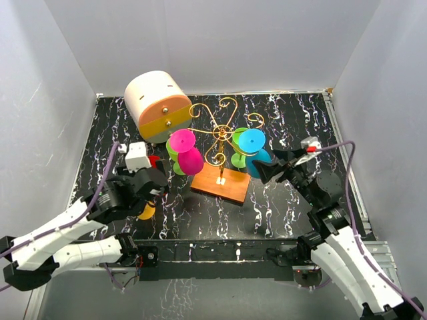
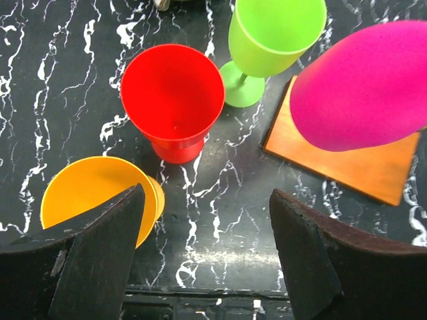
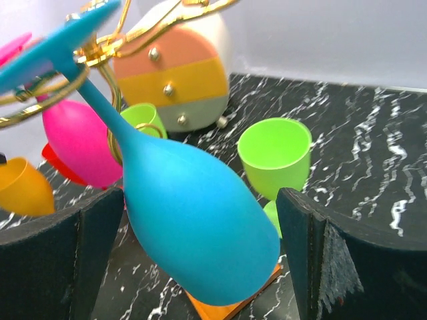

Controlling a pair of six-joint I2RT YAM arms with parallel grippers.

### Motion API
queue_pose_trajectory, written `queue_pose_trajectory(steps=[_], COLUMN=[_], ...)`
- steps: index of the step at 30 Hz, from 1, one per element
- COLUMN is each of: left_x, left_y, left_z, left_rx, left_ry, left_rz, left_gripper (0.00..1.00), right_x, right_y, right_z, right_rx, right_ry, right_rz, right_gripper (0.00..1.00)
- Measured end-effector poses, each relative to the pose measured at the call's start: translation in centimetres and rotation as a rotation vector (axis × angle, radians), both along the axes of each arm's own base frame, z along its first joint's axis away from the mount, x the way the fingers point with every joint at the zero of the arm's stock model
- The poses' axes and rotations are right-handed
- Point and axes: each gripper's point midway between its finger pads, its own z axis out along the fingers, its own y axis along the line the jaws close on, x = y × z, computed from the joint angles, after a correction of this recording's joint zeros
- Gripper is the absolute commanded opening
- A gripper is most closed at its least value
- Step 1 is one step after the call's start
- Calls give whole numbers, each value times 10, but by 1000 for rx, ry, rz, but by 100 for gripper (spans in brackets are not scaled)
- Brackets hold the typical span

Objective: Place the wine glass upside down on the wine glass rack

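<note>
The gold wire wine glass rack [image 1: 220, 133] stands on its orange base [image 1: 223, 187] mid-table. A blue wine glass [image 3: 193, 227] hangs upside down from it, its foot [image 3: 60, 40] caught in a gold ring. Its bowl sits between the spread fingers of my right gripper [image 3: 200, 200], which is open. In the top view the blue glass [image 1: 253, 143] is on the rack's right side, and a pink glass [image 1: 187, 159] hangs on the left. My left gripper [image 2: 207, 200] is open over bare table with nothing between its fingers.
An orange glass [image 2: 93, 200] stands by the left finger, with a red glass [image 2: 173, 100] and a green glass [image 2: 270, 40] upright beyond. Another green glass [image 3: 273, 157] stands behind the base. A cream-and-orange drum box [image 1: 157, 103] sits at the back left.
</note>
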Motion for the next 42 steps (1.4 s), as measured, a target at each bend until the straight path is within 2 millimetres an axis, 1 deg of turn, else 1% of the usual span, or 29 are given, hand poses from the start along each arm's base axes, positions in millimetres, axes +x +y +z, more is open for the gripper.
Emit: queue_pose_trajectory(steps=[2,5,8,11,15,21,27,32,36,39,42], left_x=[1,3,5,11,27,56,60,61,65,68,70], left_y=[-2,-5,-8,-11,-11,0,-9,-10,-11,-11,-9], left_z=[-9,-19,-25,-26,-26,-34,-54,-72,-82,-88,-91], left_rx=[34,68,90,103,100,60,57,61,70,86,105], left_ry=[25,40,38,33,39,92,162,214,248,265,271], left_rz=[6,-1,-21,-31,-32,-11,-71,-89,-95,-101,-102], left_gripper=[62,56,53,53,49,43,40,35,27,15,0], right_x=[-3,-8,-11,-13,-16,-17,-17,-21,-23,-26,-30], right_y=[-11,-25,-34,-40,-46,-49,-52,-54,-56,-58,-60], right_z=[10,20,21,20,23,23,24,22,27,37,47], right_rx=[13,29,32,29,30,25,26,28,37,59,78], right_ry=[-34,-67,-64,-50,-45,-30,-25,-13,-14,-25,-34], right_rz=[-56,-119,-162,-191,-215,-230,-244,-248,-254,-261,-264], right_gripper=[96,95,94,94,94,94,94,93,93,93,92])
